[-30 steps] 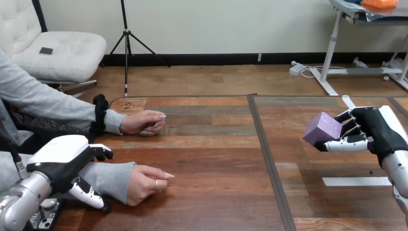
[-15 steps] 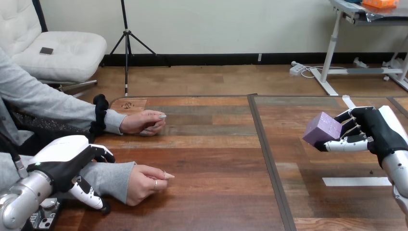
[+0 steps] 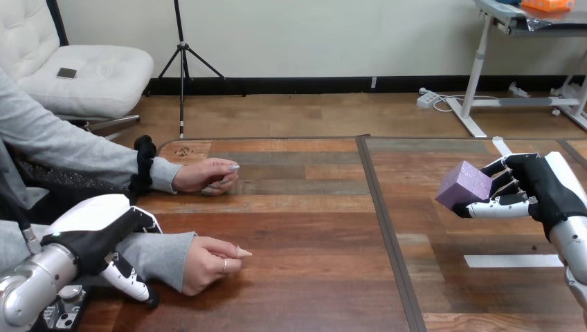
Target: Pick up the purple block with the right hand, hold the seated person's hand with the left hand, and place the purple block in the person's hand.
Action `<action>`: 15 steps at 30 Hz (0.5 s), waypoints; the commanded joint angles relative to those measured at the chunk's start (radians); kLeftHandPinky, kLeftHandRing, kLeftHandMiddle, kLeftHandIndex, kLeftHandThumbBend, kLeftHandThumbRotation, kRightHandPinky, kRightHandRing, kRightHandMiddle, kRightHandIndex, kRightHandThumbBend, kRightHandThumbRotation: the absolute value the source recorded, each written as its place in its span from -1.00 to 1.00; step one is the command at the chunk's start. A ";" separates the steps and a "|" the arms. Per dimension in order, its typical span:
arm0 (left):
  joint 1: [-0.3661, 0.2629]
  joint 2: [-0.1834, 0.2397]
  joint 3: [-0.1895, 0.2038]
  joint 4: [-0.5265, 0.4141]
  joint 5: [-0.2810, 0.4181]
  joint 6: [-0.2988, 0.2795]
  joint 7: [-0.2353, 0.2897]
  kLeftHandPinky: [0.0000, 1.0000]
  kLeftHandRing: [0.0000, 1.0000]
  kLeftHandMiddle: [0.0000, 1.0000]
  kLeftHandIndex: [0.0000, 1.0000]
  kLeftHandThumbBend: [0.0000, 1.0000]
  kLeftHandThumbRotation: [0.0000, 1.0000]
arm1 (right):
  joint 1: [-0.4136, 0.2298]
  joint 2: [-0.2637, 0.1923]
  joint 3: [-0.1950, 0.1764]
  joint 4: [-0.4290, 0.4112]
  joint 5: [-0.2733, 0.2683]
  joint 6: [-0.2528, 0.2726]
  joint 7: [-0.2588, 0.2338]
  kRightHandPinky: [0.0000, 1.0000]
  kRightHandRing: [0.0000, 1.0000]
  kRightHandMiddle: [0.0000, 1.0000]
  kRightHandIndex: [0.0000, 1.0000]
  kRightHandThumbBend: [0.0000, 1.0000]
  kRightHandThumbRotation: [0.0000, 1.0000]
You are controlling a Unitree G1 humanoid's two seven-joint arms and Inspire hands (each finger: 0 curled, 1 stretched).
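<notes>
Purple block (image 3: 465, 185) clasped in raised right hand (image 3: 536, 188), left hand (image 3: 93, 235) curled round person's forearm (image 3: 163, 252)

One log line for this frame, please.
right robot hand: holds purple block aloft | left robot hand: over person's near forearm | handover: pending

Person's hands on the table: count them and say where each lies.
2. The farther hand rests on the table at its left; the nearer hand lies next to the robot's left hand. None looks hidden.
</notes>
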State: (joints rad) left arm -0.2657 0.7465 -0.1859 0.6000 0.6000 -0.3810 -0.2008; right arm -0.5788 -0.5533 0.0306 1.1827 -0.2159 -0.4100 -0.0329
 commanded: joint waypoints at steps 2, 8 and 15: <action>-0.033 -0.009 -0.024 0.001 -0.004 -0.018 0.002 -0.30 -0.18 -0.03 0.00 0.77 -1.00 | -0.045 -0.006 -0.016 -0.042 0.007 -0.018 -0.019 -0.26 -0.18 -0.11 -0.10 0.72 -1.00; -0.027 -0.015 -0.029 -0.007 0.006 -0.025 0.024 -0.39 -0.27 -0.11 -0.08 0.73 -1.00 | -0.047 -0.007 -0.013 -0.043 0.002 -0.006 -0.022 -0.27 -0.18 -0.11 -0.10 0.72 -1.00; -0.025 -0.014 -0.045 -0.010 0.035 -0.034 0.053 -0.45 -0.32 -0.17 -0.16 0.67 -1.00 | -0.044 -0.006 -0.012 -0.042 0.000 -0.014 -0.027 -0.27 -0.19 -0.12 -0.10 0.72 -1.00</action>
State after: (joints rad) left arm -0.2657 0.7445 -0.1946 0.5998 0.6108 -0.3930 -0.1751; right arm -0.5788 -0.5533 0.0306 1.1827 -0.2162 -0.4098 -0.0340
